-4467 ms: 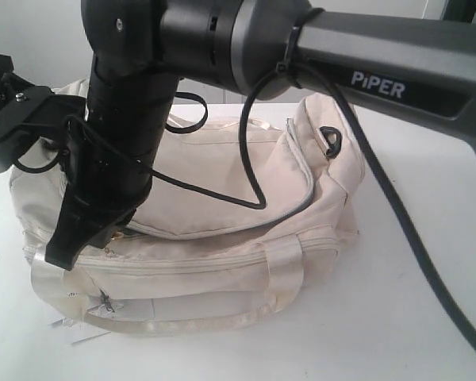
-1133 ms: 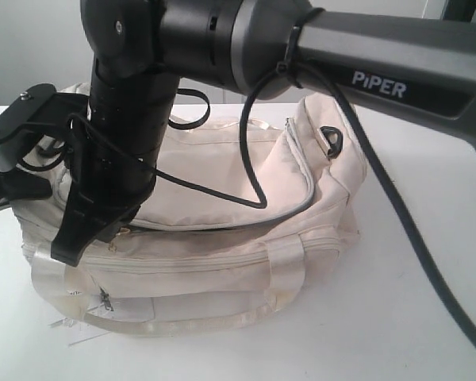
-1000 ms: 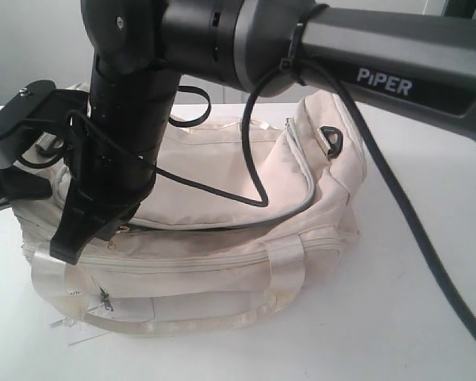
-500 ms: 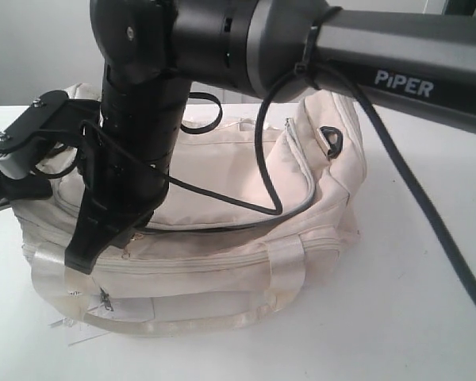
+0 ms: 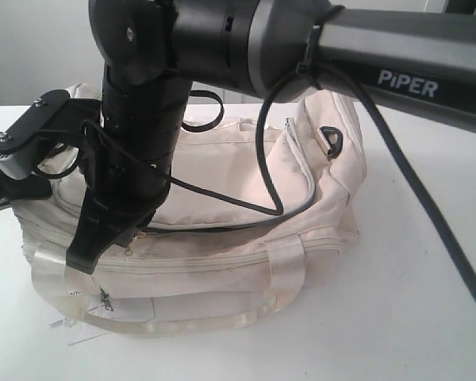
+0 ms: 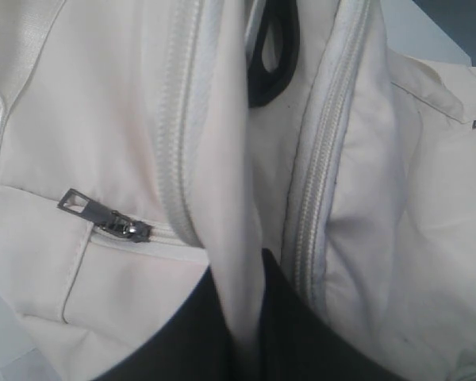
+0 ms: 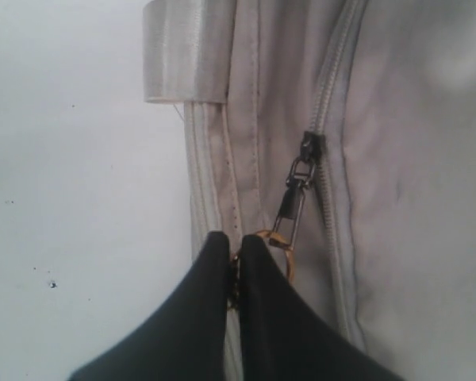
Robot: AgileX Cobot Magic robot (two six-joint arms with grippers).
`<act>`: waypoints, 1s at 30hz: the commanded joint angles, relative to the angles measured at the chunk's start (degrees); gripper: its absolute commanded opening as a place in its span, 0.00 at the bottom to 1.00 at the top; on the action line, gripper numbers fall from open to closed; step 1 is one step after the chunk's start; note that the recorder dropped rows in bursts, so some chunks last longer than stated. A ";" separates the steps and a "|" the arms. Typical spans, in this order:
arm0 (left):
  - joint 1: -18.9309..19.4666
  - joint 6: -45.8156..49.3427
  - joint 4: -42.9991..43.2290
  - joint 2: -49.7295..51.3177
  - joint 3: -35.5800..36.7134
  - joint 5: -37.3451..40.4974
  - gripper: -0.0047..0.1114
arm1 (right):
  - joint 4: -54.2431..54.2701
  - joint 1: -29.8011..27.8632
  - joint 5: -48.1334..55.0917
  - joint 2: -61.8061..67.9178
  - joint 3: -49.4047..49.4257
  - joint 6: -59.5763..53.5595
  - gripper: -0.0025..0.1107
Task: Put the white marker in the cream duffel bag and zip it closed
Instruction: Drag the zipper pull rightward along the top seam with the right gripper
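The cream duffel bag [image 5: 214, 159] lies on the white table. My right arm reaches across it, and the right gripper [image 5: 83, 258] points down at the bag's front left. In the right wrist view that gripper [image 7: 234, 242] is shut on the gold charm [image 7: 279, 242], which hangs from the dark zipper pull [image 7: 297, 190]. My left gripper [image 5: 28, 190] is at the bag's left end. In the left wrist view it [image 6: 238, 270] is shut on a fold of the cream fabric [image 6: 230, 198], between two zipper rows, below a black D-ring [image 6: 274, 59]. The white marker is hidden or out of view.
A side pocket's metal zipper pull [image 6: 103, 218] lies close to the left gripper. A shiny strap handle [image 5: 282, 266] and a white paper tag [image 5: 79, 327] are at the bag's front. The right arm's black cable [image 5: 266, 171] loops over the bag. White table [image 5: 412, 317] extends to the right.
My right arm has shifted a little to the right with the charm still in its jaws. The left gripper stayed about where it was at the bag's left end. Both grips hold.
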 commanded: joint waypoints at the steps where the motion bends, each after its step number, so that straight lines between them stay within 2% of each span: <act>1: -0.04 0.29 -1.26 -0.52 0.28 -0.80 0.04 | -0.52 0.08 2.03 -0.95 0.40 0.68 0.02; 30: -0.04 0.29 -1.26 -0.52 0.28 -0.80 0.04 | -5.30 -1.11 2.03 -5.77 7.17 1.05 0.02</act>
